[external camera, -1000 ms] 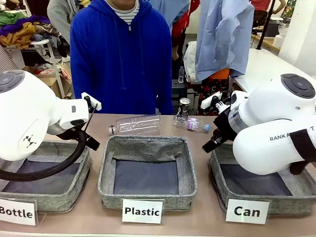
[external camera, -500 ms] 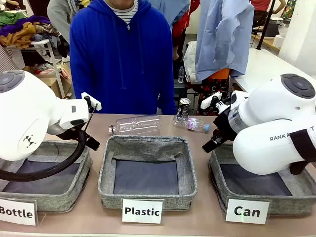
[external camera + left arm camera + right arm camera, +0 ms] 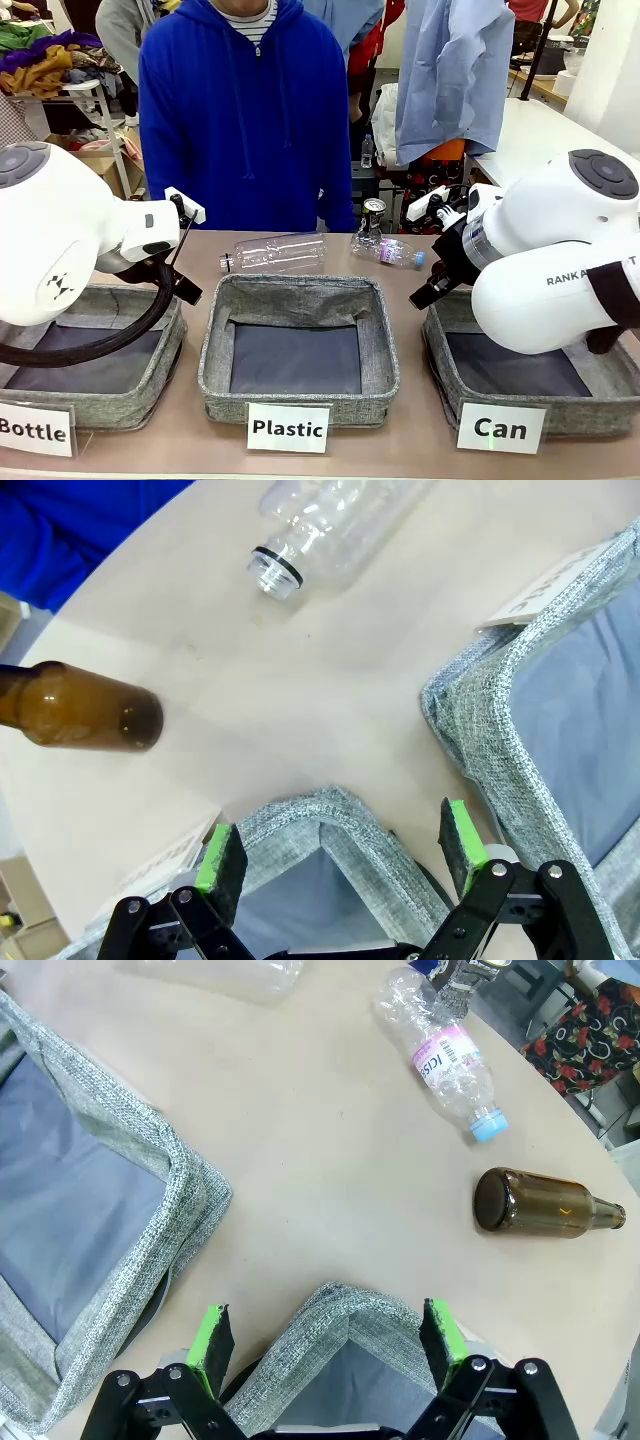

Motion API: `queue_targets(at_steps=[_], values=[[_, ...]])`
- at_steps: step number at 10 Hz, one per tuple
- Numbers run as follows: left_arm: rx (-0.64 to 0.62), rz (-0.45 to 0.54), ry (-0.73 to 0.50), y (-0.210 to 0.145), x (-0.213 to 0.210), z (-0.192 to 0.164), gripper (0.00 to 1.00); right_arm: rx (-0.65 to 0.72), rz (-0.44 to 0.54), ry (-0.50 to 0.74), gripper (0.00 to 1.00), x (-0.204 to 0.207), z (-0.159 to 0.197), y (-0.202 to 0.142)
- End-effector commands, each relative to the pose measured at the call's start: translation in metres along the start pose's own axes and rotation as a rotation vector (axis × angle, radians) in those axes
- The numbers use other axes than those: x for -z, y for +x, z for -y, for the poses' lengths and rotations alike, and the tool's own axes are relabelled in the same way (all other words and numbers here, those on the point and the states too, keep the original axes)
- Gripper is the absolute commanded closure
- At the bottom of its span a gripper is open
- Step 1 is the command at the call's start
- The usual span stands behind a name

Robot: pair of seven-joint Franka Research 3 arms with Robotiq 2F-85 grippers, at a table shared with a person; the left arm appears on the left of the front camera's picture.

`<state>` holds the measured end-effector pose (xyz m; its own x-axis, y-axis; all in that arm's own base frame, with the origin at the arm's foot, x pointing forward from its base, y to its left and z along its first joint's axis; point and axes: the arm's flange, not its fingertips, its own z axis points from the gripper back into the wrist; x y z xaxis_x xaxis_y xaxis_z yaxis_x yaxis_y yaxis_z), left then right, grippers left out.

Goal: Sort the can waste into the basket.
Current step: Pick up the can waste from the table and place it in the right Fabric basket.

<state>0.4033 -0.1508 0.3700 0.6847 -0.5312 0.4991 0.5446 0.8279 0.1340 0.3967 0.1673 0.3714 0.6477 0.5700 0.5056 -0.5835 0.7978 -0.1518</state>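
Observation:
A crushed dark can with a silver top stands at the table's far side, just behind a labelled plastic bottle; it also peeks in at the top edge of the right wrist view as the can. The grey basket with the "Can" card sits at the front right, with nothing visible inside. My right gripper hangs open over that basket's far left corner, holding nothing. My left gripper is open too, above a corner of the "Bottle" basket.
The "Plastic" basket sits in the middle. A clear bottle lies behind it. One brown glass bottle lies right of the labelled bottle, another brown bottle beyond the left basket. A person in a blue hoodie stands at the far edge.

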Motion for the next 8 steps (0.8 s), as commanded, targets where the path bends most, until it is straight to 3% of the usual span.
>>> queue_targets(at_steps=[1,4,5,7,8], values=[[0.001,0.0,0.0,0.0,0.0,0.0,0.0,0.001,0.0,0.0,0.0,0.0,0.0,0.0],[0.0,0.0,0.0,0.0,0.0,0.0,0.0,0.0,0.0,0.0,0.0,0.0,0.0,0.0],[-0.025,0.024,-0.016,0.012,-0.025,0.004,0.0,0.027,-0.006,0.021,0.0,-0.026,0.01,0.008],[-0.196,0.015,-0.108,0.032,-0.099,0.007,0.0,0.282,-0.026,0.179,0.0,-0.096,0.029,0.024],[-0.224,0.042,-0.196,0.026,-0.136,0.002,0.0,0.318,-0.046,0.278,0.0,-0.125,0.036,0.018]])
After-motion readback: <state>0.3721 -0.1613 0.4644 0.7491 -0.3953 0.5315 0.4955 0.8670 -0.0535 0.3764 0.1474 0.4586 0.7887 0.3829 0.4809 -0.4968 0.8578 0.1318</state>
